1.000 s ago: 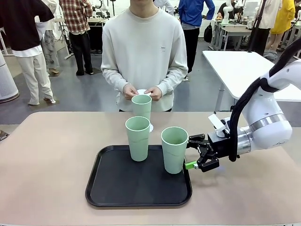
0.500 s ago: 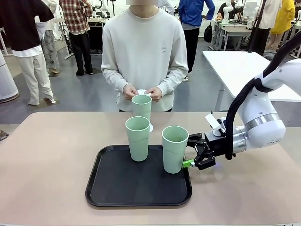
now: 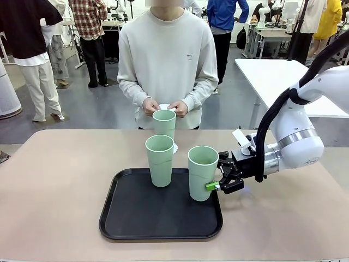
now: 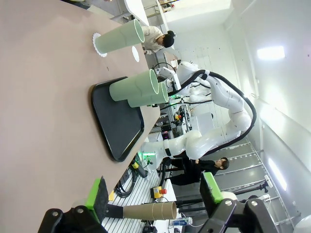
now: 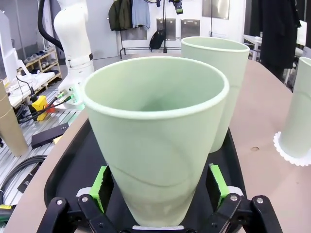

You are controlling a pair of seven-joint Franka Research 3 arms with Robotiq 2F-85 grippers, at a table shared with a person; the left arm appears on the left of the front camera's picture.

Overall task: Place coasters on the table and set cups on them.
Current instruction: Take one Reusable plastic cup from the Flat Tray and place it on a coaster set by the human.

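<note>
Cups: three pale mint-green tumblers, all upright. On the black tray (image 3: 136,218), toward its far edge and apart from each other, right-hand cup (image 3: 202,172) and middle cup (image 3: 160,160). Beyond the tray, on the table (image 3: 54,191), far cup (image 3: 165,124), set on a lacy white coaster (image 3: 175,148) just in front of the person. Behind that cup's rim, a second coaster (image 3: 163,106) pinched in the person's hands (image 3: 150,105). At the tray's right side, right gripper (image 3: 217,176), level with the lower half of the right-hand cup, jaws spread wide to either side of it, green pads (image 5: 101,187) close beside the wall but not clamped on; no hold to be seen, contact impossible to make out. Well apart from the tray, left gripper (image 4: 154,191), parted as wide as it goes, nothing between its fingers.
</note>
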